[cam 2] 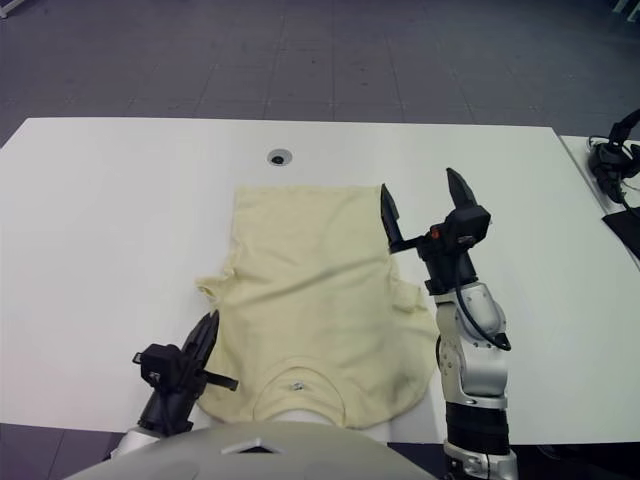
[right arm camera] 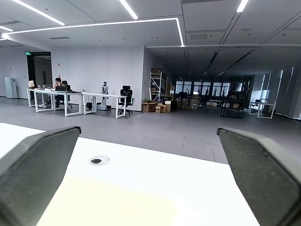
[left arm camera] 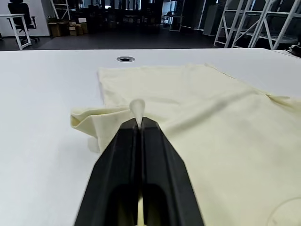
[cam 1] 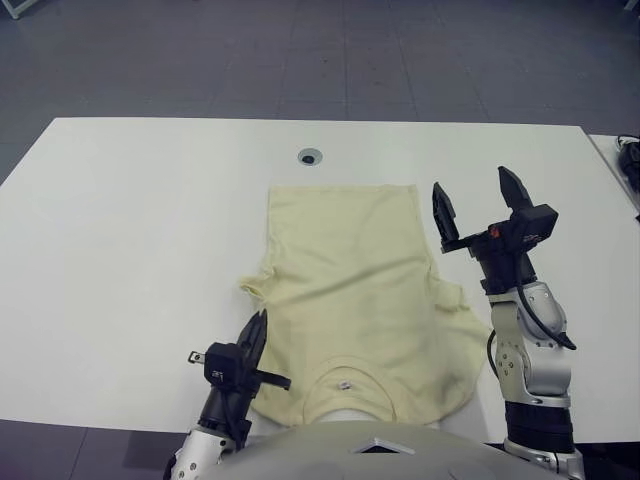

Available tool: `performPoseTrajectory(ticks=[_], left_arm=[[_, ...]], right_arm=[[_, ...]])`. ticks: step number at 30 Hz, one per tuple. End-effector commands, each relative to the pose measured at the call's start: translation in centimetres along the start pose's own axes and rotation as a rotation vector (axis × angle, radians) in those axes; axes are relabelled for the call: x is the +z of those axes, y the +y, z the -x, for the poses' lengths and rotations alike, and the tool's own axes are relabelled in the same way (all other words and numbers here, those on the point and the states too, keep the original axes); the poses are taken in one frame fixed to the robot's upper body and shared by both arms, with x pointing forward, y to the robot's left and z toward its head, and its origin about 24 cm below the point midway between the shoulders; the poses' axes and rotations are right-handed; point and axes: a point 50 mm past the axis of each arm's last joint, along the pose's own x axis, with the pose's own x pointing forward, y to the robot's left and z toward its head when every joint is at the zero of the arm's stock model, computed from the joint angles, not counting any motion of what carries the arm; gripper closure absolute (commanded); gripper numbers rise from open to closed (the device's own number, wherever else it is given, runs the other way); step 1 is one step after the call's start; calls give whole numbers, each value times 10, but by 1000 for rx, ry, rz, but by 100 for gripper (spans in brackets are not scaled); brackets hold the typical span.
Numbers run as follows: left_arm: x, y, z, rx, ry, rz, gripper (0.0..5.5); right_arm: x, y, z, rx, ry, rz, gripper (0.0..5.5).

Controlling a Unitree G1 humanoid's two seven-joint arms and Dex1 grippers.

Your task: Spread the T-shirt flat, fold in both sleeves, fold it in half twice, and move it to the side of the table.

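In the left eye view we count one T-shirt [cam 1: 350,290], pale yellow and of soft knit, lying on the middle of one white, smooth table [cam 1: 130,230], its collar at the near edge and its straight hem at the far end. The cloth lies mostly flat, with a bunched sleeve at each side. Just beyond the hem sits one round cable port [cam 1: 310,156] with a metal rim. There are two grippers, each with two black tapered fingers. The left gripper [cam 1: 260,318] sits low at the shirt's near left edge with its fingers pressed together. The right gripper [cam 1: 472,185] points roughly level toward the far side above the shirt's right edge, its fingers spread wide with nothing between them. The right eye view gives the same layout and adds, on a second surface at the far right, a cluster of black cables [cam 2: 612,158]. In the left wrist view the two flat-sided fingers [left arm camera: 162,160] meet along one seam. A small pale nub pokes out at their tips, a pinch of the shirt's cloth. Beyond them lie the crumpled left sleeve, the shirt's body and the port. In the right wrist view the two dark matte fingers [right arm camera: 33,174] stand far apart, with the tabletop, the port and the shirt's far end between them, and several white desks [right arm camera: 70,101] in the room behind.
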Motion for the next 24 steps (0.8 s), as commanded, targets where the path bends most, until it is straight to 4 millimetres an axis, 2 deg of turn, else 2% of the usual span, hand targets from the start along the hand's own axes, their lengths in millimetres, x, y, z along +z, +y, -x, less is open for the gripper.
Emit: performPoseTrajectory(ticks=[1,13,24], left_arm=[[-8,-9,0,-106,39,-67,547],[-21,-21,5,-299,121,-204,547],[-17,-12,-1,-283,102,-269,547]], right_arm=[[-1,-1,-1,2,1,6,10],[-2,-2,-3,16,9,11,10],[-4,-1,-3,23,15,12,10]])
